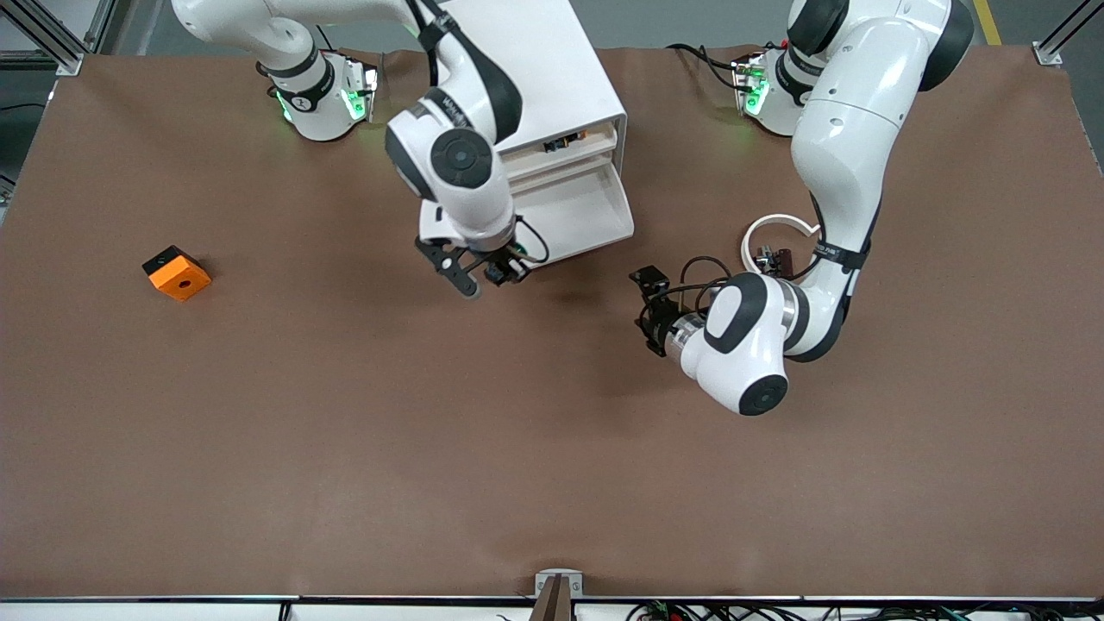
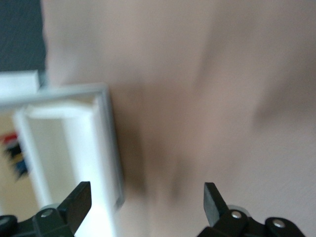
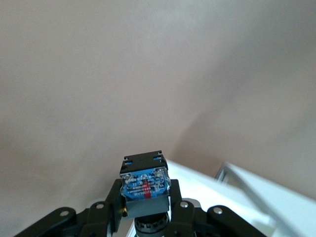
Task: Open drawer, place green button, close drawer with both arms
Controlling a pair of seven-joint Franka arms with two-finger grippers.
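Bench (image 1: 345,431), brown matte covering, carries all items below.

Cabinet (image 1: 552,78), white boxy plastic, four stacked drawers, stands near the arms' bases.

Drawer (image 1: 576,216), shallow white tray with cream front, second from top, pulled out and seemingly empty. Judged light and free-sliding, rigid but thin-walled; best pushed squarely on the front lip rather than pinched.

Left claw (image 2: 145,197), black two-finger, spread wide and empty, hovers over bare bench beside the drawer's front corner, toward the left arm's end.

Right claw (image 3: 145,207), black two-finger, closed on the button, hangs at the drawer's front edge.

Orange square block (image 1: 177,273) with a hole, lying toward the right arm's end, well apart.

Button (image 3: 144,183), small hard plastic push button, dark blue-black body; cap hidden. Judged light, stiff, smooth-sided, prone to twisting; hold across the flat body faces.
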